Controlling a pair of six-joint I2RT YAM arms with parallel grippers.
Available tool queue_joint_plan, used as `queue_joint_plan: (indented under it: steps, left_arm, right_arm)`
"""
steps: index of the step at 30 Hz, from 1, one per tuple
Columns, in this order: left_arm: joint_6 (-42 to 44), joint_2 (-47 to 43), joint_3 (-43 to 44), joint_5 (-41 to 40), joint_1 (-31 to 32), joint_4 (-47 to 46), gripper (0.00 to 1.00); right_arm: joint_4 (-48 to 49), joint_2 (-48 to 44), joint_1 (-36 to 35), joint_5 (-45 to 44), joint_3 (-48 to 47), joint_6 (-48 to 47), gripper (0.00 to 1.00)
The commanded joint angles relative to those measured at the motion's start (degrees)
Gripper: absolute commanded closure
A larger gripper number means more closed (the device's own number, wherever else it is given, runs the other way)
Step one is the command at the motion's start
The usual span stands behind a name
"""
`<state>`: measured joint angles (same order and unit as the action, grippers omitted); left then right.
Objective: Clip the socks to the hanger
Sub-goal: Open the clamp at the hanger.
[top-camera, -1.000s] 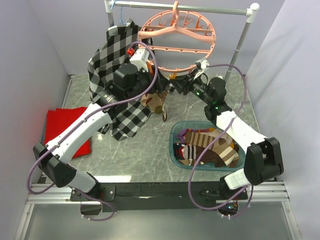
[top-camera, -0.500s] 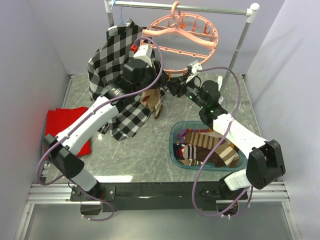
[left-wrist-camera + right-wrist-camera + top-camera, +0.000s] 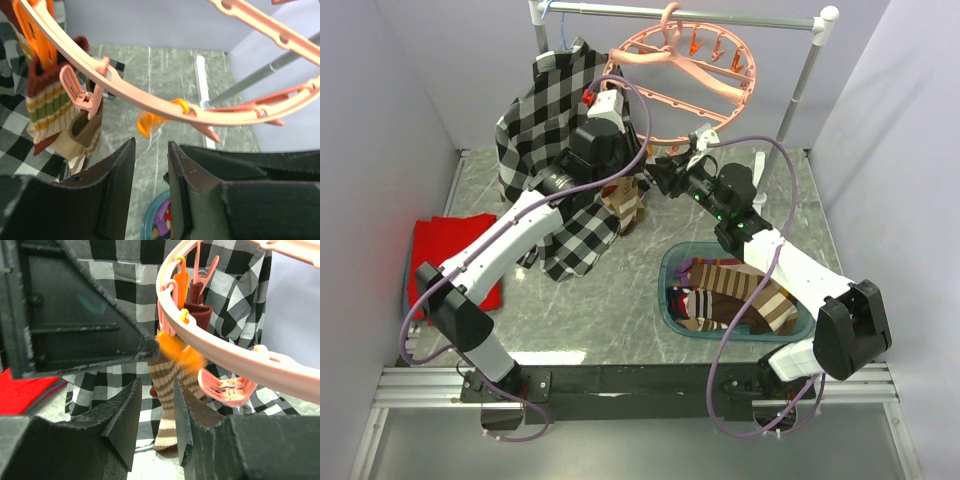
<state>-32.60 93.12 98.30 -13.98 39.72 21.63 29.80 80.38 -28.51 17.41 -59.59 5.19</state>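
Observation:
The salmon-pink hanger (image 3: 695,95) hangs from the rail, its near rim above both grippers. Striped socks (image 3: 625,205) hang clipped under that rim. In the left wrist view the rim (image 3: 125,95) crosses above my left gripper (image 3: 150,145), which is open and empty. An orange clip (image 3: 147,122) dangles just above its fingertips, with two clipped socks (image 3: 50,105) to the left. My right gripper (image 3: 156,385) is open and empty below the rim (image 3: 225,352), an orange clip (image 3: 180,352) above it and a brown-and-cream striped sock (image 3: 167,390) behind. In the top view the left gripper (image 3: 638,158) and right gripper (image 3: 658,176) nearly meet.
A teal basin (image 3: 665,290) with several striped socks (image 3: 740,295) sits front right. A black-and-white plaid shirt (image 3: 545,130) hangs at the rail's left end. A red cloth (image 3: 435,255) lies at the left. The grey rail (image 3: 720,14) and its right post (image 3: 800,85) stand at the back.
Both arms have reached further in under the hanger's near rim; the right gripper moved left, and they still nearly meet. The hanger has tilted and swung.

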Motion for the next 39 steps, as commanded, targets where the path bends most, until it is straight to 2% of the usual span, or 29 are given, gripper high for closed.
queue_joint_plan:
  steps: [1, 17, 28, 39]
  left_arm:
    - [0.87, 0.92, 2.86, -3.33, 0.09, -2.73, 0.63]
    - [0.52, 5.67, 5.23, -4.66, -0.88, -4.67, 0.63]
    - [0.34, 4.35, 3.39, -5.62, -1.32, -6.95, 0.63]
    - [1.13, 4.35, 1.36, -5.98, -1.32, -11.52, 0.71]
  right_arm:
    - [2.28, -2.16, -0.40, 1.13, 0.70, -0.71, 0.60]
    - [3.68, -2.68, 2.67, 4.12, 2.64, 1.31, 0.53]
    - [8.78, 0.13, 7.95, 13.79, 2.38, 4.30, 0.46]
    - [12.65, 3.47, 7.95, 14.85, 1.85, 1.85, 0.43]
